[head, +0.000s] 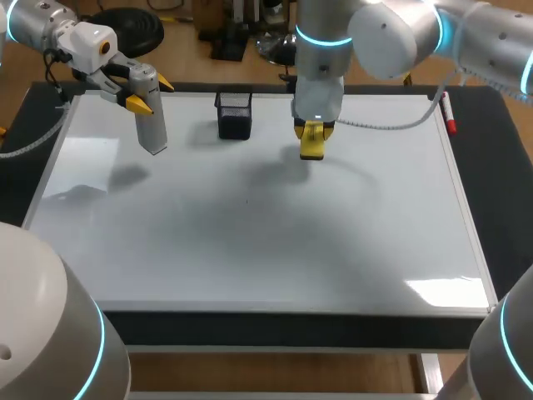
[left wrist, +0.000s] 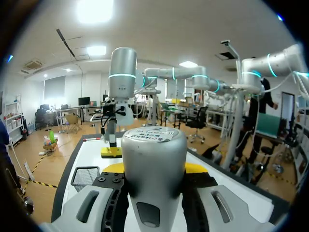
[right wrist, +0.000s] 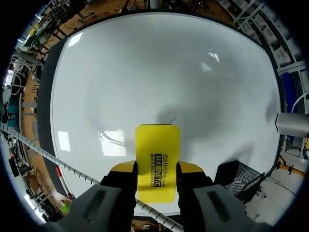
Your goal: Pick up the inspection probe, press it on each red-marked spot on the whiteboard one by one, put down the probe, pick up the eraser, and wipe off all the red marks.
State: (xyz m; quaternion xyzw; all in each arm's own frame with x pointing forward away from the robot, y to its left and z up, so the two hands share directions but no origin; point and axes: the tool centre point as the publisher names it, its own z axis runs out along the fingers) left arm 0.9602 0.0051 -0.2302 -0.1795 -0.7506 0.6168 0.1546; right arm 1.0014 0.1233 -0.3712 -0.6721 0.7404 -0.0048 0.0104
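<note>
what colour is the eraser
The eraser is yellow with black print, best in the right wrist view.

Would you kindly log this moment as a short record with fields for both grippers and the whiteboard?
left gripper: shut on the probe, above the left rear of the whiteboard
right gripper: shut on the yellow eraser
whiteboard: no red marks visible
mesh basket: at the whiteboard's rear
red marker: along the right edge

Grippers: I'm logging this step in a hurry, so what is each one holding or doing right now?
Left gripper: shut on the inspection probe.
Right gripper: shut on the yellow eraser.
</note>
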